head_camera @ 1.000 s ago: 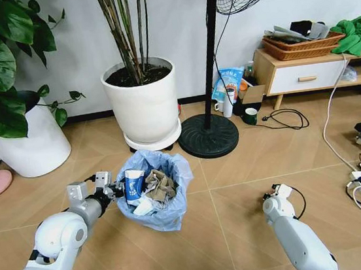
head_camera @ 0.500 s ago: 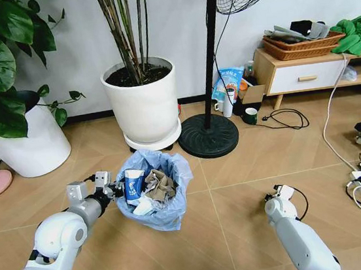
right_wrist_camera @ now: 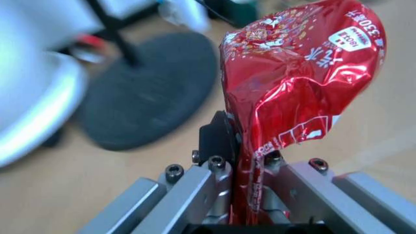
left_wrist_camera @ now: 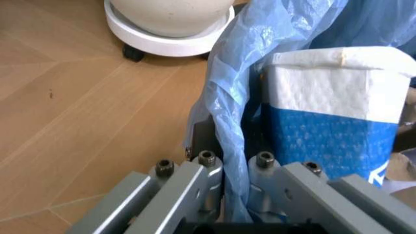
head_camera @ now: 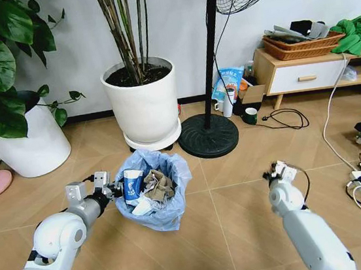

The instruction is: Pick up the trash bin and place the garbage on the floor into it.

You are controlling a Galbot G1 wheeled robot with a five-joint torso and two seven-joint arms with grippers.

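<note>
Beside plant pot (head_camera: 141, 100): left pincer (left_wrist_camera: 235, 168) clamps trash bin (head_camera: 153, 190) liner; right pincer (right_wrist_camera: 247, 163) grips red can (right_wrist_camera: 295, 83).

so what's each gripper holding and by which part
The left gripper pinches the bin by its rim and blue liner. The right gripper clamps a crushed red can by its lower end.

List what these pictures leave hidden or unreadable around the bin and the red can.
- Trash bin: its dark body is wrapped by the blue bag in the head view.
- Red can: its lower end is buried between the right end effector fingers; the small label print is unreadable.
- Left end effector: its fingertips are covered by bag plastic.
</note>
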